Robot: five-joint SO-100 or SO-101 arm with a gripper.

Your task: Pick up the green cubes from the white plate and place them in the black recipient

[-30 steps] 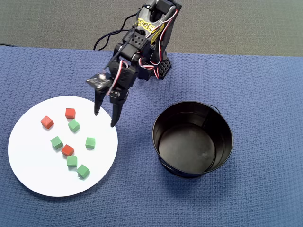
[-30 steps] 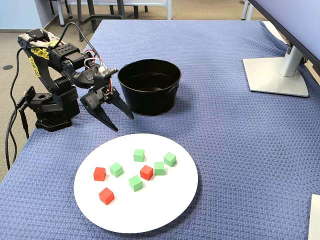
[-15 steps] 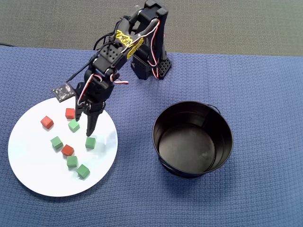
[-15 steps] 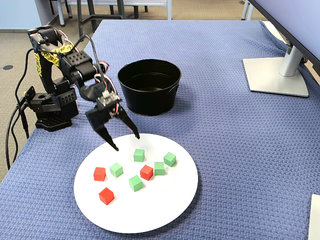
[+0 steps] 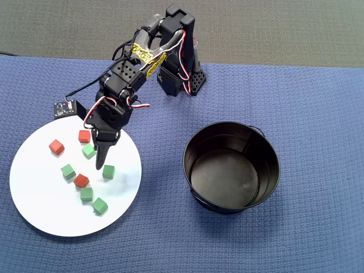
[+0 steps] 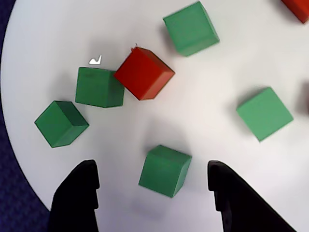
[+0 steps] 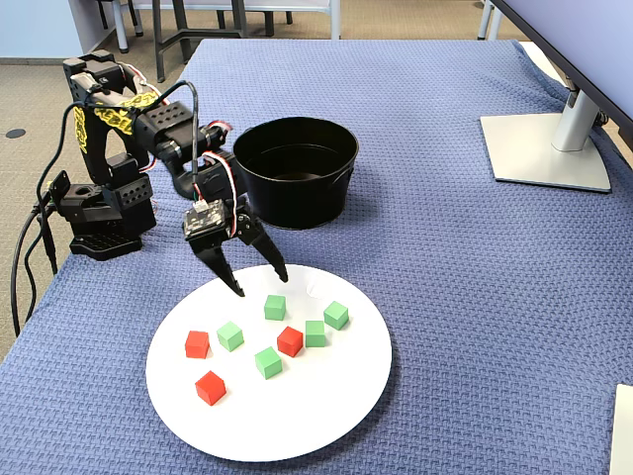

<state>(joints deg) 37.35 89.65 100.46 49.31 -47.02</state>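
Several green cubes (image 5: 108, 171) (image 7: 275, 307) lie scattered on the white plate (image 5: 40, 210) (image 7: 297, 416), mixed with red ones. My gripper (image 5: 101, 162) (image 7: 261, 285) (image 6: 152, 169) hangs open over the plate's near-arm side, pointing down. In the wrist view one green cube (image 6: 165, 170) sits between the two black fingertips (image 6: 87, 174), touching neither. Other green cubes (image 6: 99, 87) (image 6: 264, 113) lie further ahead. The black recipient (image 5: 231, 166) (image 7: 297, 168) stands empty beside the plate, to the right in the overhead view.
Three red cubes (image 5: 81, 181) (image 5: 56, 147) (image 7: 210, 387) share the plate, one (image 6: 144, 73) touching a green cube. The arm's base (image 5: 182, 79) stands at the blue cloth's back edge. A monitor foot (image 7: 549, 148) is at the right in the fixed view.
The gripper has swung from beside the plate's rim to over the plate and come down near one green cube, staying open. The cubes have not moved.
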